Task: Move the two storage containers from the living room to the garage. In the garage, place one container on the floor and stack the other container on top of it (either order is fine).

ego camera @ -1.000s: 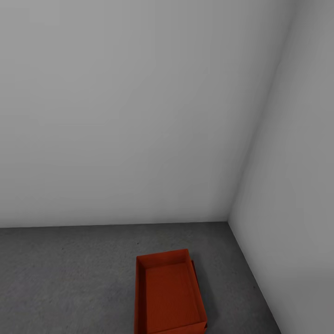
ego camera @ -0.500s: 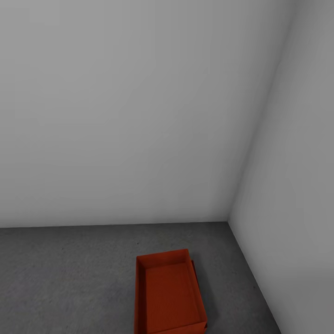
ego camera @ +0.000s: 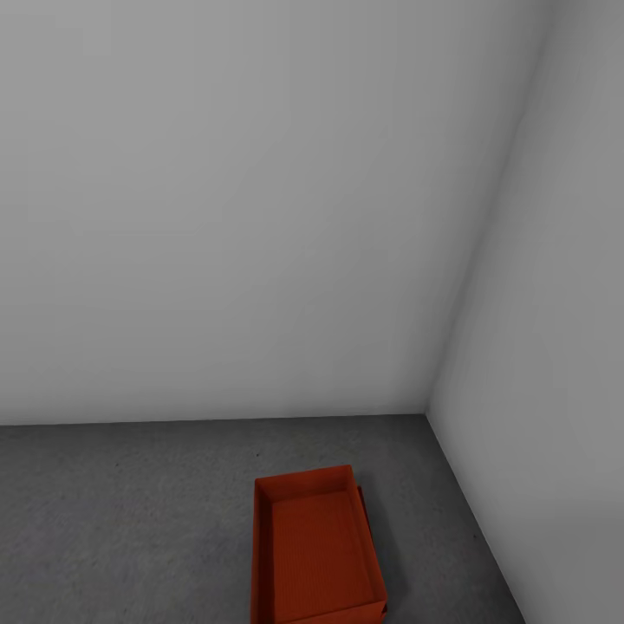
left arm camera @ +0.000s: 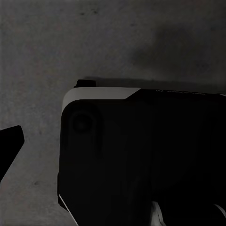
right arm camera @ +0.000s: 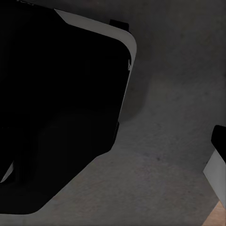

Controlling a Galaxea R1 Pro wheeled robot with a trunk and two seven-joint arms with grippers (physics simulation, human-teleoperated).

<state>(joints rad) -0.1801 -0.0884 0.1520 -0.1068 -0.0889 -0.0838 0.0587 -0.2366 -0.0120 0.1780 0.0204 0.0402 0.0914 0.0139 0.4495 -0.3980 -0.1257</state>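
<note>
Facing the garage corner in the head view: two pale grey walls meet at roughly 3 o'clock of frame centre, and the dark grey concrete floor takes the lower band. At about 6 o'clock on that floor, near the right wall, sits the upper storage container, orange-red, open-topped, long axis running roughly 12-to-6, away from the robot. A thin strip of like colour, the lower storage container, peeks out along its 3 o'clock side, so the two read as stacked, slightly offset; judgement: the stacking step looks complete or nearly so. Each wrist view looks down on mottled concrete with a dark rounded-corner body, probably part of the robot itself, covering much of it; a dark finger tip shows at one edge of the left wrist view, a pale-and-black part at an edge of the right. Whether either claw is spread or pressed together cannot be told; nothing orange lies by them. Which arm is nearer the stack cannot be judged; the stack lies dead ahead, slightly right of centre.
</note>
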